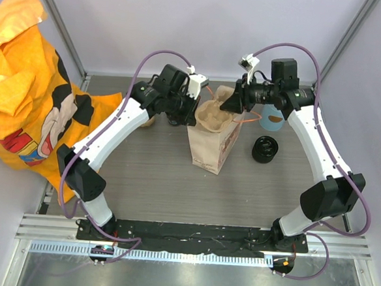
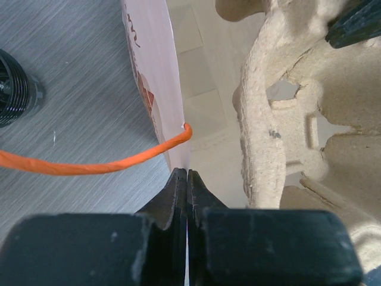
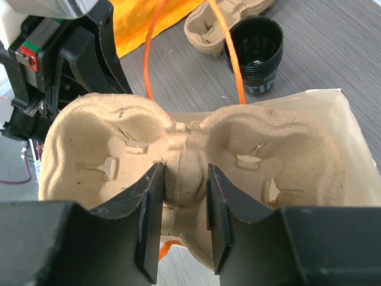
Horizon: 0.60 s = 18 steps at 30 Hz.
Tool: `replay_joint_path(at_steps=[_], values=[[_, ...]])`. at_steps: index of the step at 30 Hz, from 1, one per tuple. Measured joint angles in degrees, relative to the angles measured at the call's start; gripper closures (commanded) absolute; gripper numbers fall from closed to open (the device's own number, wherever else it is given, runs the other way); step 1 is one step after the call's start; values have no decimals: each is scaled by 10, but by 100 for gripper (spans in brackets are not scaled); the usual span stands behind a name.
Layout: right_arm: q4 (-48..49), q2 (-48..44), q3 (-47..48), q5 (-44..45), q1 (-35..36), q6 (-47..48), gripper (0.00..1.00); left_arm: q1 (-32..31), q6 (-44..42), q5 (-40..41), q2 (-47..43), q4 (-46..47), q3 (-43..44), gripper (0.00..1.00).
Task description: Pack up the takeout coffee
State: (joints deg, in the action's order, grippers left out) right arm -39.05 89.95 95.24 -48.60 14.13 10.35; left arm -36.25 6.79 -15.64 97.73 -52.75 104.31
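Note:
The takeout coffee, a small black lidded cup, stands on the table right of the paper bag; the open stack of black cups shows at the left edge of the left wrist view. My left gripper is shut on the bag's white upper wall, beside its orange handle. My right gripper is shut on the middle ridge of the brown pulp cup carrier, which sits in the bag's open mouth. Neither gripper touches the coffee.
A light-blue cup stands behind the coffee, partly under my right arm. A spare pulp carrier and an open stack of black cups lie beyond the bag near my left arm. Orange cloth covers the left side.

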Motion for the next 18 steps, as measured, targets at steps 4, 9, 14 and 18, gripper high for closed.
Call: replay_joint_path(at_steps=[4,9,14,18], values=[[-16,1,7,1,0,15,69,0,-4,0,-1,3,-2,100],[-28,1,12,14,2,29,69,0,-10,0,-1,4,-2,100],[-41,1,24,53,15,49,69,0,-13,0,-1,7,-2,100],[-62,4,41,90,33,69,70,0,-15,3,-1,7,-2,100]])
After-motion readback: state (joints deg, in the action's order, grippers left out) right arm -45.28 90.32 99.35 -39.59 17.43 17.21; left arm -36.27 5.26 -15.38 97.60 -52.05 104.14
